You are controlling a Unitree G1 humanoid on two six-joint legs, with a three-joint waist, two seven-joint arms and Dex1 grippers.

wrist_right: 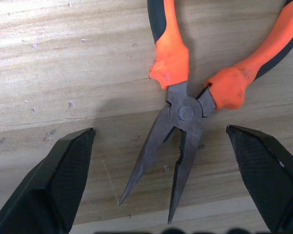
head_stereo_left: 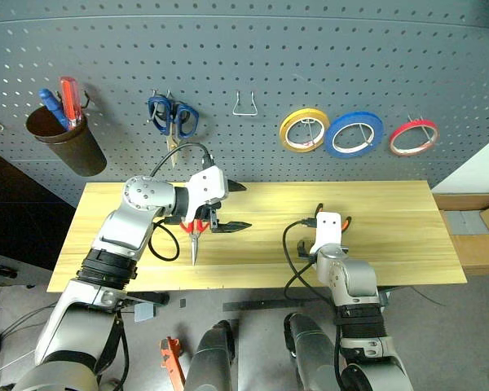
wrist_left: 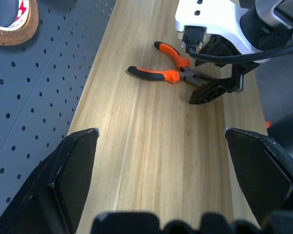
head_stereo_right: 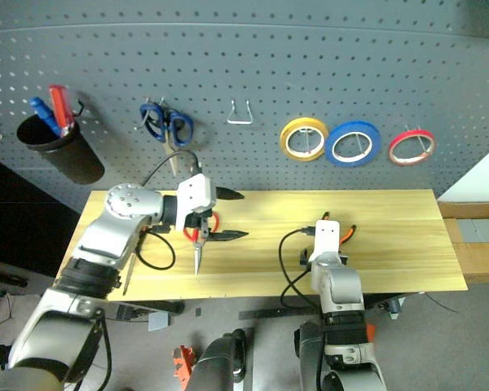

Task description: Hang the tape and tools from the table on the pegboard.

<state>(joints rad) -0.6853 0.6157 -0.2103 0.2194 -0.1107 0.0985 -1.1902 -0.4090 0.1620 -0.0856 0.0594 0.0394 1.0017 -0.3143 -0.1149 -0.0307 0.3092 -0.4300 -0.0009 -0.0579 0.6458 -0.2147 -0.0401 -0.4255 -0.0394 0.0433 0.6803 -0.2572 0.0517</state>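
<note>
Looking nearest first: your right end effector (wrist_right: 158, 183) hangs over the needle-nose pliers (wrist_right: 185, 114), black fingers spread wide, one on each side of the tool, holding nothing. The pliers lie flat on the counter (head_stereo_left: 391, 236), steel nose slightly parted and pointing toward the robot, orange-and-black handles splayed away toward the pegboard (head_stereo_left: 310, 49).

Handling judgement: stiff, small, fairly dense for their size. The bare steel nose is slick and tapers, so a pinch there would likely slip. The rubbery handles offer friction, but they pivot and could scissor shut under the squeeze. You do best, I think, to close across the pivot joint or the handle shoulders just behind it, where the body is thickest. The tool lies low on the wood, so your fingertips must come right down to the surface.

Further out, your left end effector (head_stereo_left: 228, 206) is also wide open and empty, hovering above the red-handled scissors (head_stereo_left: 195, 230), which lie on the counter with blades pointing to the near edge. Rigid, thin, flat: take them by the handle loops.

A slim dark tool, probably the screwdriver (head_stereo_right: 129, 275), lies at the near left edge; I cannot tell its handle colours.

Farthest: the red tape (head_stereo_left: 413, 137) already hangs on the pegboard, right of the blue roll (head_stereo_left: 354, 134) and yellow roll (head_stereo_left: 304, 129).
</note>
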